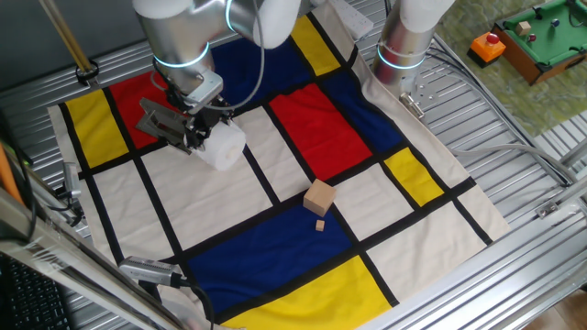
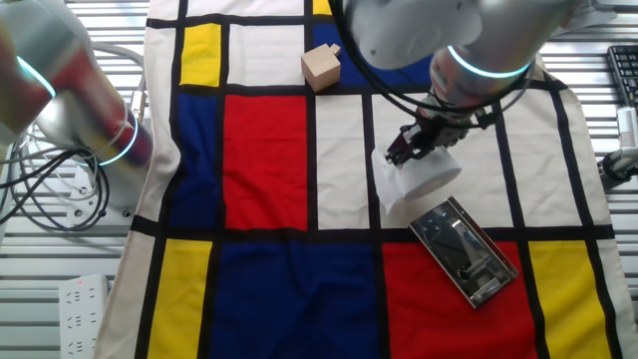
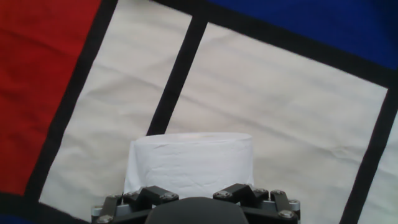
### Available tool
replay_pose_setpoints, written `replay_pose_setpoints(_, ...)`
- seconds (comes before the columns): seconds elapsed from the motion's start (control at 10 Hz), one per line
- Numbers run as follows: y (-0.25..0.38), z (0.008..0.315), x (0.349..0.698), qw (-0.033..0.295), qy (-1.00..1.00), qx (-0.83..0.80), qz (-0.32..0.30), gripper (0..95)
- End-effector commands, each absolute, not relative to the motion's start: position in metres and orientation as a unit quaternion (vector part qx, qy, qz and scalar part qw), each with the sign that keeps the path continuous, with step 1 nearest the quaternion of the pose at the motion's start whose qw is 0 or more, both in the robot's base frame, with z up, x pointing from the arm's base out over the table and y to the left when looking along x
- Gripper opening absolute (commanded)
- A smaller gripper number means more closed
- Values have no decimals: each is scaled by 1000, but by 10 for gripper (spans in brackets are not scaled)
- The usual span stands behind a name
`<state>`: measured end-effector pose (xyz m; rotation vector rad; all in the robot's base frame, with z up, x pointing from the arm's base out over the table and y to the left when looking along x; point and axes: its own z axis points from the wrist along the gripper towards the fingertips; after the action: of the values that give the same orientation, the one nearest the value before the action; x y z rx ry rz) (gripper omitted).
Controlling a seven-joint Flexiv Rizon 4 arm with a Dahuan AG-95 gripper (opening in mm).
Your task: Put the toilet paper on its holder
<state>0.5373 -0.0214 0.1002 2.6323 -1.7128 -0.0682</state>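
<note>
Clamped on the toilet paper (image 2: 423, 179), the claw (image 2: 417, 143) grips the roll from above; the hand view shows the white roll (image 3: 189, 163) filling the space just ahead of the claw's base (image 3: 194, 200), though the fingertips themselves are hidden by the paper. Whether the roll is lifted or resting on the patterned cloth (image 1: 220, 211) that covers the bench cannot be told for certain; in both fixed views it sits low over a white panel.

Just beside the roll, on the red panel, lies the holder (image 2: 465, 250), a grey metal bracket with its bar pointing along the plate. In the one fixed view the holder (image 1: 161, 120) sits partly behind the claw (image 1: 195, 134).

Judging from this, the risk lies in threading the core onto the bar. Soft paper may squash under the grip, so the hollow could go oval or skew off the bar's line. The bracket looks loose on the cloth, so a nudge could push it away. A wooden block (image 1: 319, 198) stands well apart and should not interfere.
</note>
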Motion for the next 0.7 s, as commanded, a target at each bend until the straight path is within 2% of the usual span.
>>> replay_pose_setpoints(0.1,-25,99,539,0,-543,839,-22,0)
replay_pose_setpoints(0.7,-39,95,549,0,-530,848,-22,0)
